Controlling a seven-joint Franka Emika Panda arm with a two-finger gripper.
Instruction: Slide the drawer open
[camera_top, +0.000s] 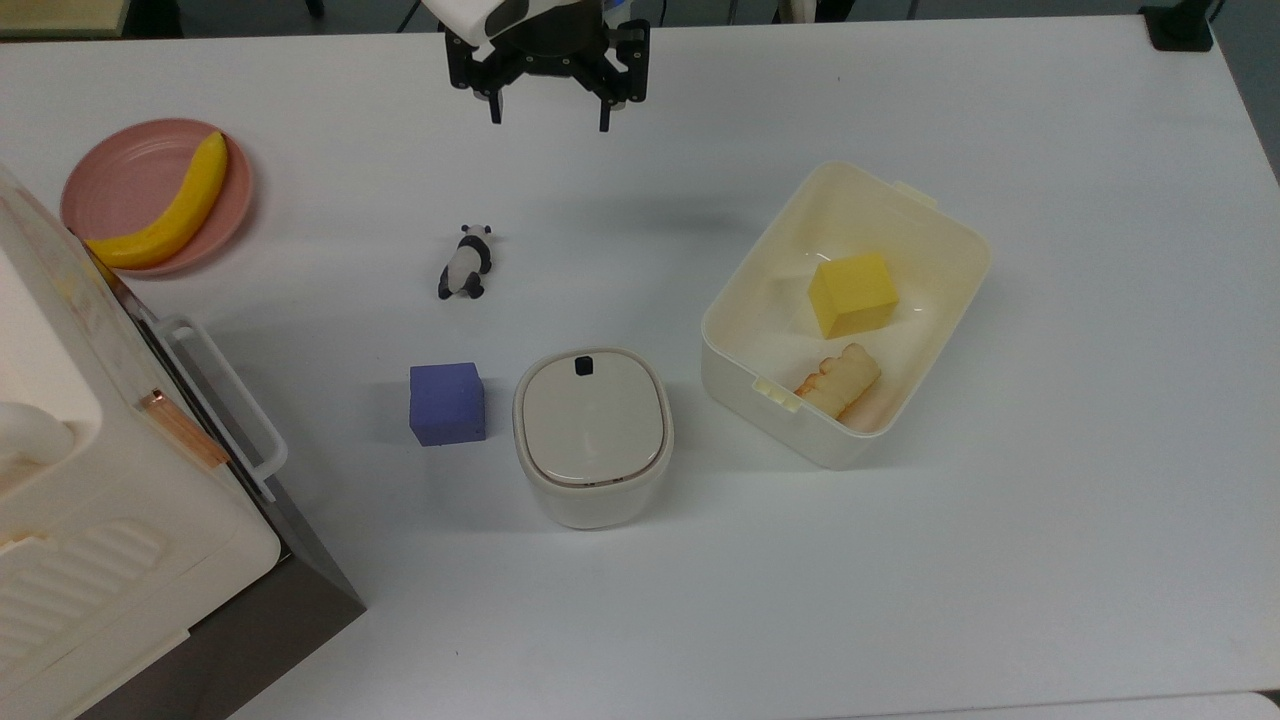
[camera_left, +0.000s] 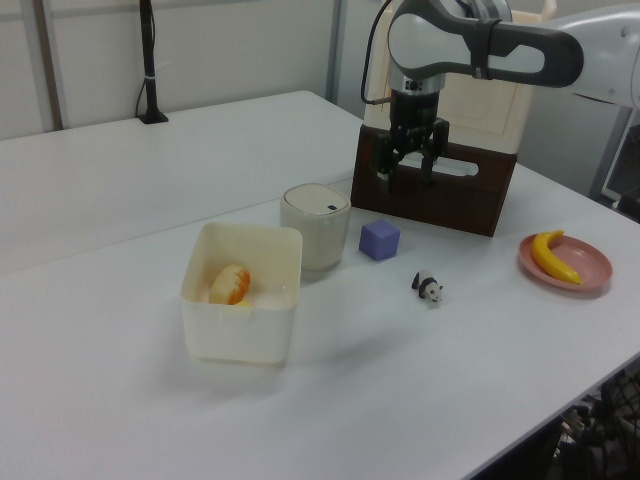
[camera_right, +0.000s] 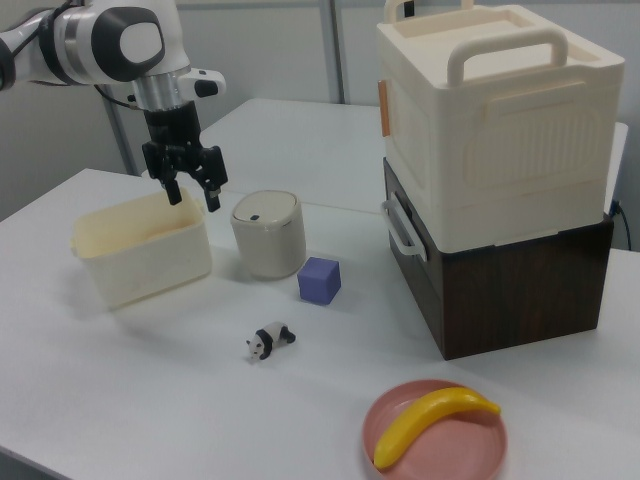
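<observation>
The drawer (camera_right: 408, 262) is the left face of a dark brown cabinet (camera_right: 510, 290) in the right view, with a white bar handle (camera_right: 398, 232). Its front sits flush with the cabinet. In the top view the handle (camera_top: 225, 400) is at the left edge, and in the left view the handle (camera_left: 455, 168) shows on the brown front. My gripper (camera_top: 550, 122) hangs open and empty above the table at the top view's upper middle, far from the handle. In the right view the gripper (camera_right: 194, 200) hovers in front of the cream bin. In the left view the gripper (camera_left: 407, 178) stands before the cabinet.
A cream crate (camera_right: 490, 110) is stacked on the cabinet. On the table lie a purple cube (camera_top: 446, 403), a panda figure (camera_top: 464, 263), a lidded cream container (camera_top: 592, 432), an open cream bin (camera_top: 930, 225) with a yellow block and bread, and a pink plate (camera_top: 125, 175) with a banana.
</observation>
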